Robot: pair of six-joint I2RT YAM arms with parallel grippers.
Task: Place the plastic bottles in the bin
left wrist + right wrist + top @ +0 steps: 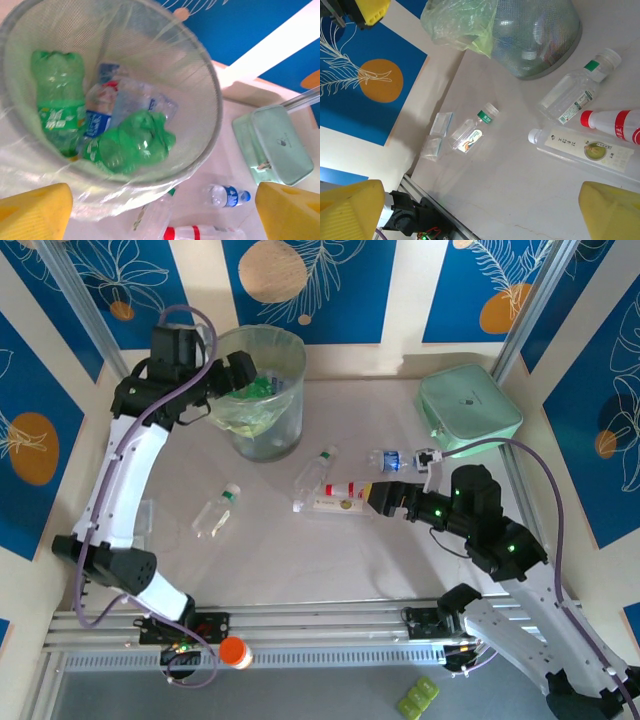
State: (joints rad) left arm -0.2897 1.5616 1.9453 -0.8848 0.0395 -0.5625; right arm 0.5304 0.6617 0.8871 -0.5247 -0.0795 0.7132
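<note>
Green bottles (131, 146) lie in the bin (288, 430) beneath the left gripper (238, 372), which is spread and empty, so the drop looks done, and next the left gripper must clamp a clear green-labelled bottle on the desk while the wide-open right gripper (380, 500) stays still.

The bin (207, 100), lined with a thin pale bag (30, 165), holds several bottles. One green bottle (57, 107) lies against its left wall. A second green bottle (132, 142), crumpled, lies at its near wall, and clear bottles (132, 102) with blue labels lie between them. Right of the bin sits a mint-green case (277, 145). On the near side of the bin lie a blue-capped bottle (225, 196), a red-capped bottle (200, 233) and a clear bottle (155, 217). The yellow fingers (32, 212) of the left gripper (161, 212) stand wide apart there, with nothing gripped.
</note>
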